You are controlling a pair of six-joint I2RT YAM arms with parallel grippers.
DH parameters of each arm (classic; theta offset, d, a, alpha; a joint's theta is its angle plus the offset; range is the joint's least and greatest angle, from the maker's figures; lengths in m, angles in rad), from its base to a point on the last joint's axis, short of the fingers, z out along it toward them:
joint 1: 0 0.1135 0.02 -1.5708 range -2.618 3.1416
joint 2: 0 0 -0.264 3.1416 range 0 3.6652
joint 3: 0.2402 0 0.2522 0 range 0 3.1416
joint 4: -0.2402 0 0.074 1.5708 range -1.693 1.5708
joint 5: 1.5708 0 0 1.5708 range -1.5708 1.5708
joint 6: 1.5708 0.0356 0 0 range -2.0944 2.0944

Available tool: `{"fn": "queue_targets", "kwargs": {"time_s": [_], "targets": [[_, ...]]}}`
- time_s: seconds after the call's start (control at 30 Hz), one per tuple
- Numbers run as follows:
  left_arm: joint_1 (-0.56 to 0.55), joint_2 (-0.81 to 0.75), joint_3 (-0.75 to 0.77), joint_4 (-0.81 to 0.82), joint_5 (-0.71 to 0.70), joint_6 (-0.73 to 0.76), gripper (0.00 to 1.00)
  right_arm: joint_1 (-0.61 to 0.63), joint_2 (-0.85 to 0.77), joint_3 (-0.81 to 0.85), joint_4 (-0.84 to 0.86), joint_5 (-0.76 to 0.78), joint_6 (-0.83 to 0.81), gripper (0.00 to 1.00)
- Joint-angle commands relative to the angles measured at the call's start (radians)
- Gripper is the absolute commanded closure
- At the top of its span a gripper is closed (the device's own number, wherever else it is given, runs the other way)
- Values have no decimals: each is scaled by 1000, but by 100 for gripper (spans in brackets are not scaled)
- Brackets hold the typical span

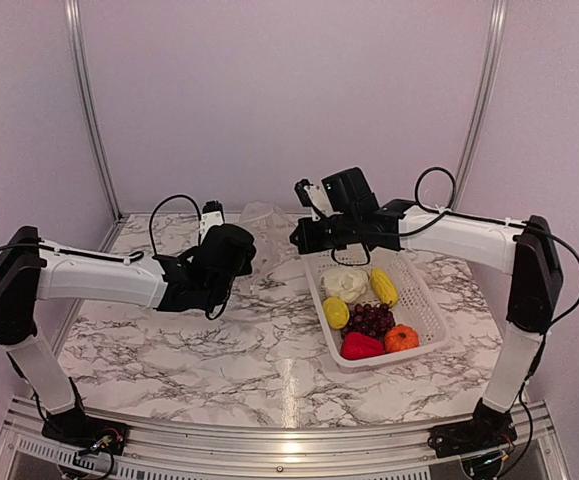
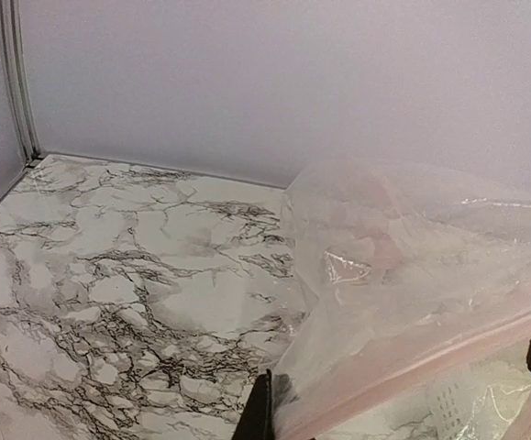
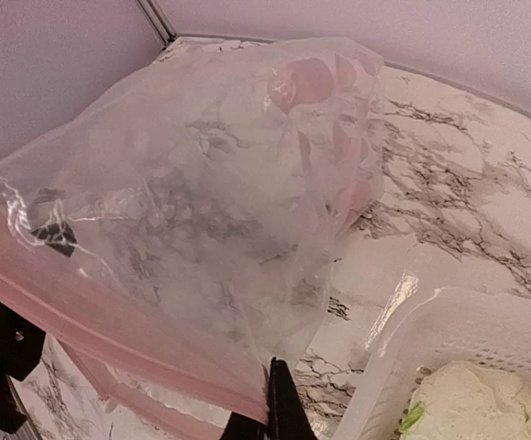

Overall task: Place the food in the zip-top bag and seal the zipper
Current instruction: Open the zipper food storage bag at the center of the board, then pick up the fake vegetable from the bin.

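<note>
Marble table (image 1: 169,350) carries a white basket (image 1: 424,300) of food (image 1: 369,320) beside the zip-top bag (image 1: 267,235), pinched by left claw (image 2: 265,408) and right claw (image 3: 277,399).

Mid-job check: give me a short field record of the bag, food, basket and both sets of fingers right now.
bag: clear, crinkled, no food seen inside
zipper: pink strip, looks unsealed
food: six pieces, all in basket
basket: white, right of bag
left fingers: at bag's mouth edge, grip unclear
right fingers: at bag's mouth edge, grip unclear
</note>
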Motion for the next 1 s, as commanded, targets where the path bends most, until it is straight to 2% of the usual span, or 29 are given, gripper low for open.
{"fn": "queue_targets", "kwargs": {"time_s": [0.0, 0.13, 0.23, 0.37, 0.4, 0.47, 0.53, 0.6, 0.73, 0.97], "targets": [[-4, -116, -35, 2, -51, 27, 100, -35, -20, -1, -6, 45, -24, 100], [-4, -168, -63, 10, -71, 43, 100, -36, -20, 14, -7, 25, -43, 100], [-4, -176, -66, 28, -19, 91, 100, -36, -26, 22, 25, -157, -108, 97], [-4, -175, -23, -61, 13, 100, 100, -37, -58, 19, 43, -528, -216, 76], [-4, -179, -16, -90, 18, 106, 100, -38, -72, 17, 31, -579, -246, 73], [-4, -193, -5, -161, 21, 114, 100, -44, -122, 4, -3, -618, -303, 57], [-4, -221, -10, -244, 19, 125, 100, -63, -184, -36, -26, -652, -384, 51], [-5, -264, -23, -313, 8, 147, 100, -86, -232, -69, -82, -654, -484, 47], [-3, -370, -36, -444, -9, 232, 100, -146, -286, -82, -301, -606, -766, 44], [-4, -516, 63, -751, -1, 375, 100, -257, -314, -167, -439, -346, -1052, 45]]}}
